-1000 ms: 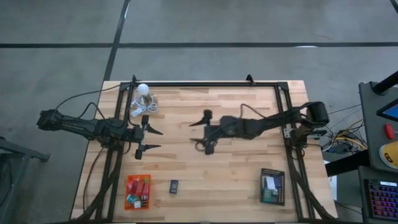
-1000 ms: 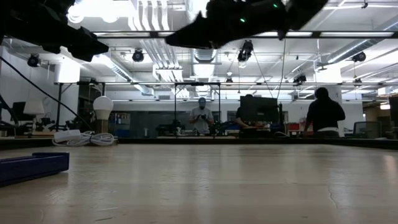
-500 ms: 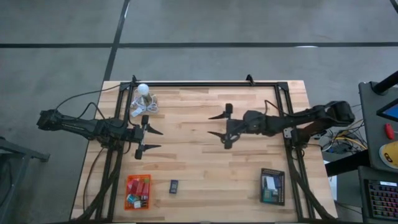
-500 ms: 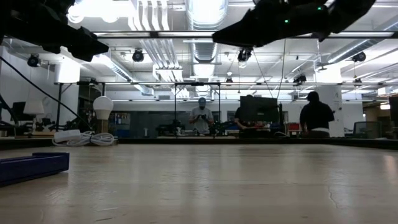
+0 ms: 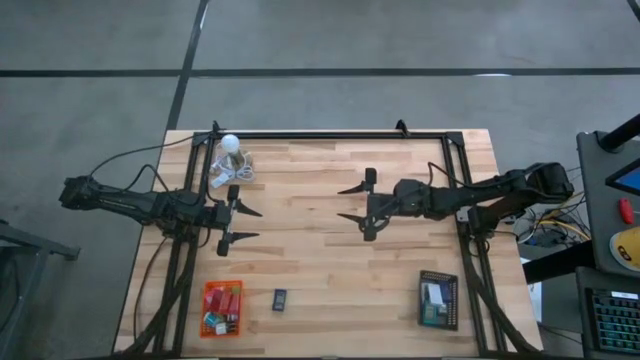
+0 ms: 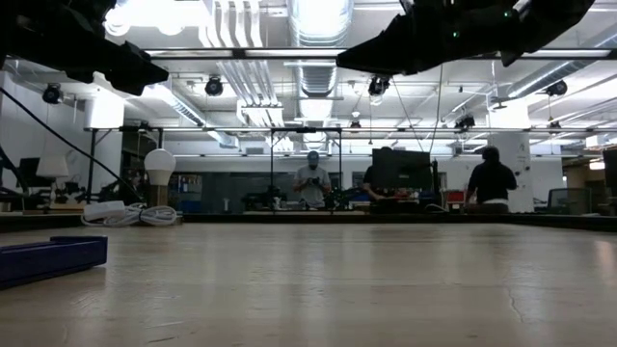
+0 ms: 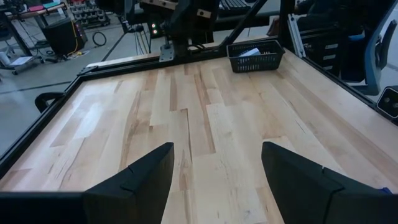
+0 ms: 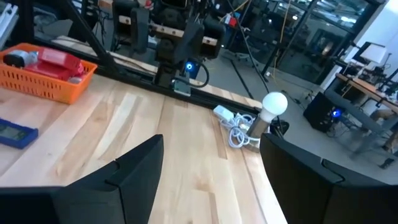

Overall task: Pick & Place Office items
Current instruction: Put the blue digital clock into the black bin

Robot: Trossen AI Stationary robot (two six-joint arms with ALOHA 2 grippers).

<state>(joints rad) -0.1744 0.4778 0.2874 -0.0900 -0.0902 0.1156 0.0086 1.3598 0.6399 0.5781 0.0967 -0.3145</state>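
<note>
Jaws of left gripper and right gripper open, empty, no writing legible on office items.

Left pincer hangs at centre-left of the high view, fingers spread; right pincer at centre, fingers likewise apart, empty.

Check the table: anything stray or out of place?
One navy item lies alone on the bare wood between the orange tray and the black tray, outside both. The bulb with its cord sits at the far left corner. Nothing looks spilled or damaged.
</note>
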